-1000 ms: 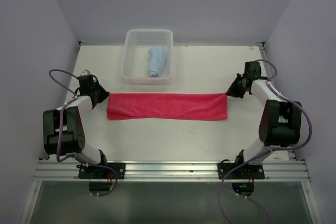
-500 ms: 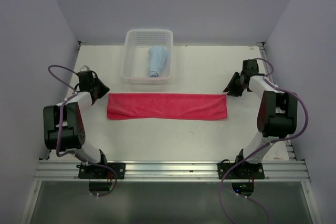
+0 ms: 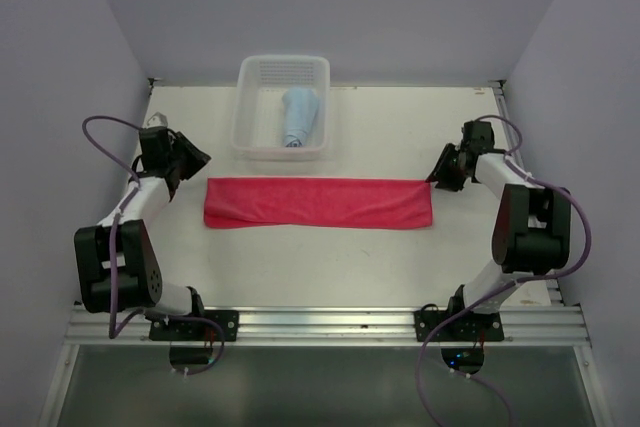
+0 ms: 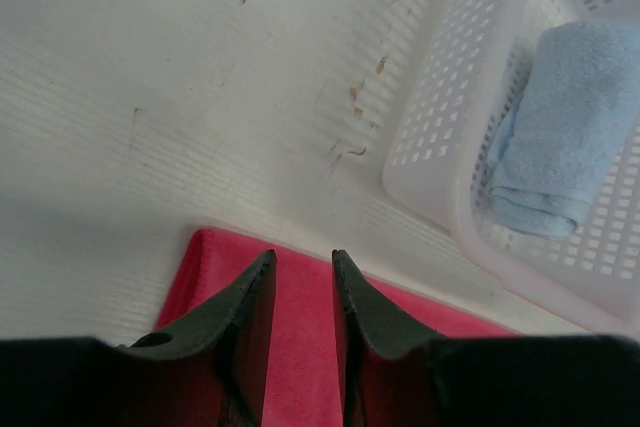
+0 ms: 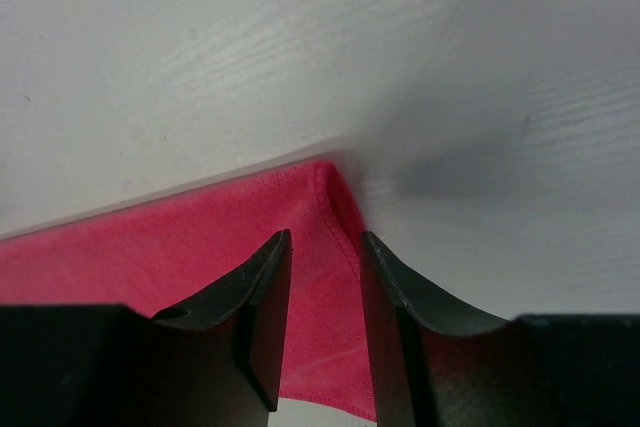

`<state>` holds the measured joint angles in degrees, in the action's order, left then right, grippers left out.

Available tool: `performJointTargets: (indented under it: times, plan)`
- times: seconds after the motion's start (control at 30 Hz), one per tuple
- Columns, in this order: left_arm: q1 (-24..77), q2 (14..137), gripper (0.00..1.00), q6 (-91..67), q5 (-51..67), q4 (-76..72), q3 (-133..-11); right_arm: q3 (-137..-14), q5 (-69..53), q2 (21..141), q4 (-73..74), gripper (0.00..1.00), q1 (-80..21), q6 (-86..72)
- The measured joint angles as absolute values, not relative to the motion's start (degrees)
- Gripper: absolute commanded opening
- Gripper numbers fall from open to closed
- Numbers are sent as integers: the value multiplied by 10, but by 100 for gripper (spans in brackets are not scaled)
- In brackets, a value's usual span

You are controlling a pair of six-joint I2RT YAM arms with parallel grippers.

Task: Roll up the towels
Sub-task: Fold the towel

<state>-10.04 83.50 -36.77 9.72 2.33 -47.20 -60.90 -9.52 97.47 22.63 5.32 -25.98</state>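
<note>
Table (image 3: 380, 137): pincers (image 3: 195, 160) (image 3: 436, 177) at pink towel (image 3: 318, 203) ends

free: table (image 3: 320, 267) between red towel (image 3: 318, 203) and near rail (image 3: 320, 322) | obstacle: basket (image 3: 270, 72) just behind towel, far side

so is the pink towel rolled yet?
No, the pink towel lies flat as a long strip on the table.

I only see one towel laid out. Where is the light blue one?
In the top view the light blue towel lies rolled inside the white mesh basket at the far side, left of centre, just beyond the flat pink-red towel.
</note>
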Motion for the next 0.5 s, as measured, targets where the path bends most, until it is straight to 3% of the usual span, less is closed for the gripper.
performJointTargets:
  times: [0.23, 0.5]
  plan:
    - [-100, 786, 39, -337, 144, 36, -478, -525, -94, 936, 207, 41, 47, -238]
    - [-81, 769, 42, -288, 165, 46, -478, -513, -44, 933, 205, 41, -2, -208]
